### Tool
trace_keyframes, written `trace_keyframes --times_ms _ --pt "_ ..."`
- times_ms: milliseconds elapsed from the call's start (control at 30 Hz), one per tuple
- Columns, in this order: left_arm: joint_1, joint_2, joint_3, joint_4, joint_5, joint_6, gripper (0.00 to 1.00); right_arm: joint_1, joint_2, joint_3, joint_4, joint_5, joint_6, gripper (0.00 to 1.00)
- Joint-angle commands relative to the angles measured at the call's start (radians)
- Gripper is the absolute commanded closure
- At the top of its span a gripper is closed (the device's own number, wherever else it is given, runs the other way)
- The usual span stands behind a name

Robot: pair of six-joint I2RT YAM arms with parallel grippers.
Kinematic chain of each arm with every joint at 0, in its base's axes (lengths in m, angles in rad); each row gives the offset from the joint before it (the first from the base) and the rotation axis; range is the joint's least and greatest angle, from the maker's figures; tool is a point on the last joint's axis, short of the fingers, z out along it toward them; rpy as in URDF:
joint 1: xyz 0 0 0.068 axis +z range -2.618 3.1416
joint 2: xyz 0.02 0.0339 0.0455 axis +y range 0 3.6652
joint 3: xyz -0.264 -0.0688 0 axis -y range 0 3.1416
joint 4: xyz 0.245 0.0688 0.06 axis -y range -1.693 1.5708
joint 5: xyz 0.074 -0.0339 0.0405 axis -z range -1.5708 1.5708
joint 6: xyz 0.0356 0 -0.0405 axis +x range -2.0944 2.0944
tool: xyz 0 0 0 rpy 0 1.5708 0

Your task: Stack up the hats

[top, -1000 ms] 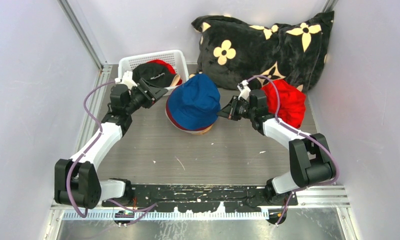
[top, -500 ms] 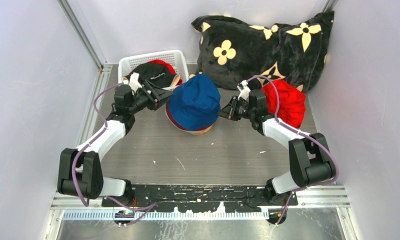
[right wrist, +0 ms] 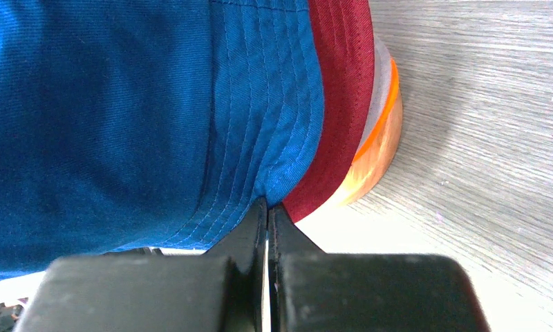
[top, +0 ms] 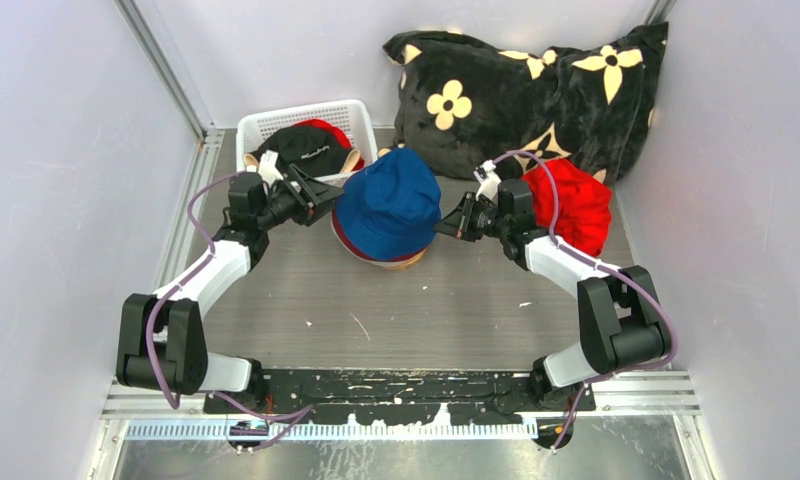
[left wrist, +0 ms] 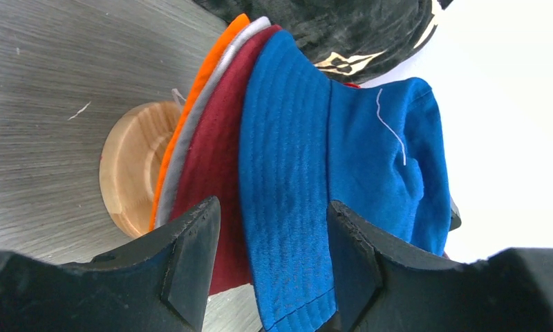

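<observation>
A black flowered cushion (top: 516,90) lies behind-right of the wooden stand (left wrist: 130,173). A white basket (top: 286,118) sits behind-left.

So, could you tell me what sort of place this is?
Probably a lab robot test cell: plain white walls, aluminium framing, and two robot arms bolted at the table edge.

lab robot cell: plain white walls (top: 56,150), aluminium frame post (top: 164,70), black mounting rail (top: 406,385) on grey table (top: 426,300).
</observation>
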Motion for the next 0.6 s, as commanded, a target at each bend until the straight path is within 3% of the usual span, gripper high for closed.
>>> trace_keyframes --times_ms 0,300,567 --pt "0.008 0.017 -0.010 0.038 0.030 0.008 0.42 0.005 0.000 0.036 0.024 0.014 -0.021 0.99" --pt "0.008 0.065 -0.044 0.204 0.089 -0.078 0.43 0.006 0.005 0.036 0.024 0.013 -0.023 0.99" --pt "0.008 0.141 -0.108 0.504 0.124 -0.242 0.47 0.006 0.009 0.031 0.026 0.012 -0.028 0.99"
